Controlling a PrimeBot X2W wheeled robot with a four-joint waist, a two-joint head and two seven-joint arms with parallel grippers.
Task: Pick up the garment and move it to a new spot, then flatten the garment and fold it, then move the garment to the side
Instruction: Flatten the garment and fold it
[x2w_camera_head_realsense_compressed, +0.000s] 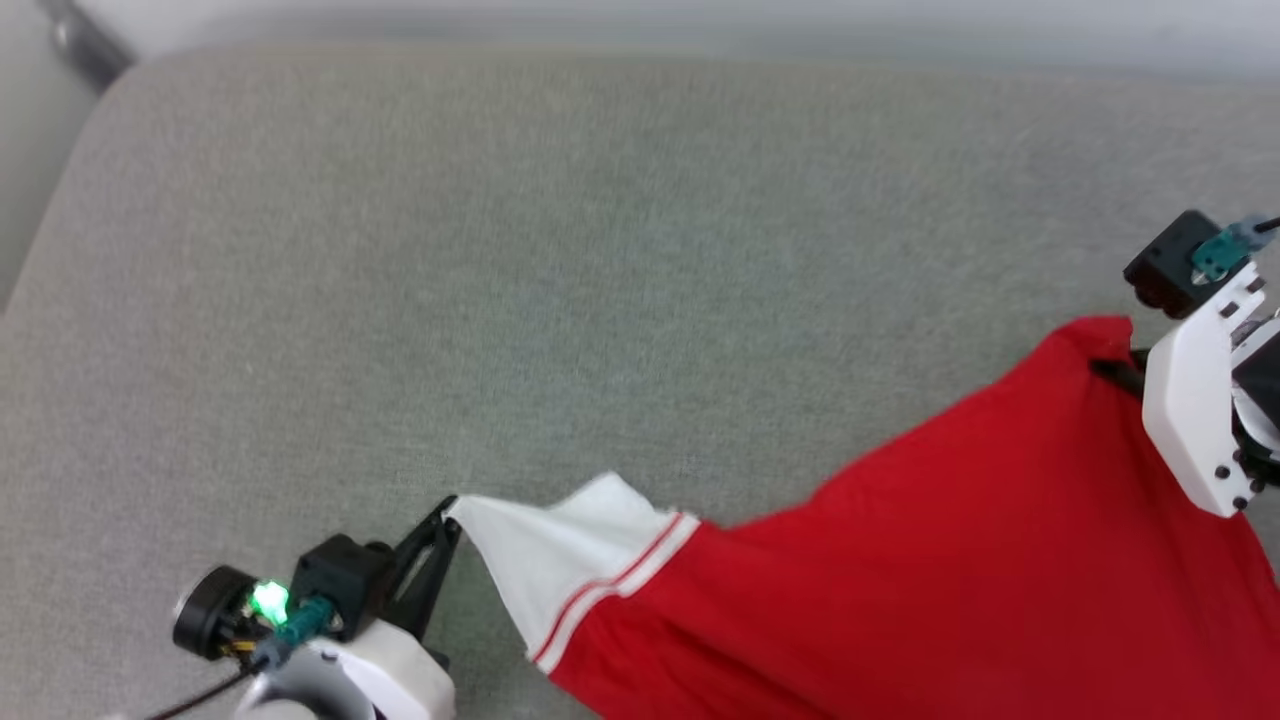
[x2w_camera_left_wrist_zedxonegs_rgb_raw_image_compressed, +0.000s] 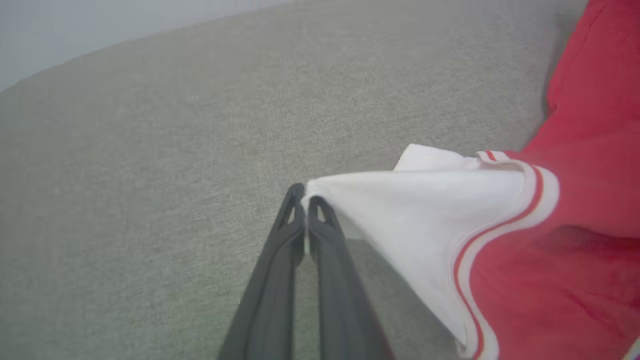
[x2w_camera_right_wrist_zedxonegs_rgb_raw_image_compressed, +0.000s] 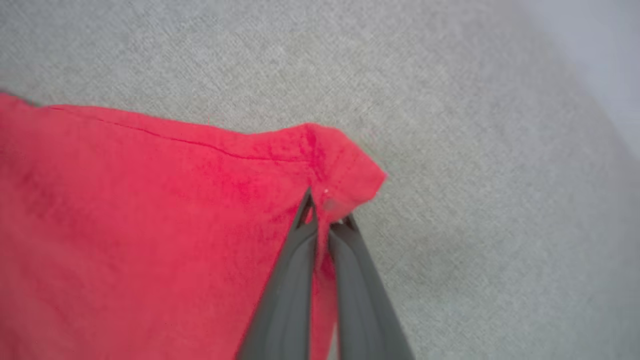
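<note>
The garment (x2w_camera_head_realsense_compressed: 950, 560) is pinched at thin edges by left pincer (x2w_camera_left_wrist_zedxonegs_rgb_raw_image_compressed: 305, 200) and right pincer (x2w_camera_right_wrist_zedxonegs_rgb_raw_image_compressed: 325, 215); pulling harder could slip either corner free.

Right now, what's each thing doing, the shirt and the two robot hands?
shirt: stretched out between both grippers, not folded.
left gripper: jaws shut on the tip of the white sleeve.
right gripper: jaws shut on a red corner of the shirt.
</note>
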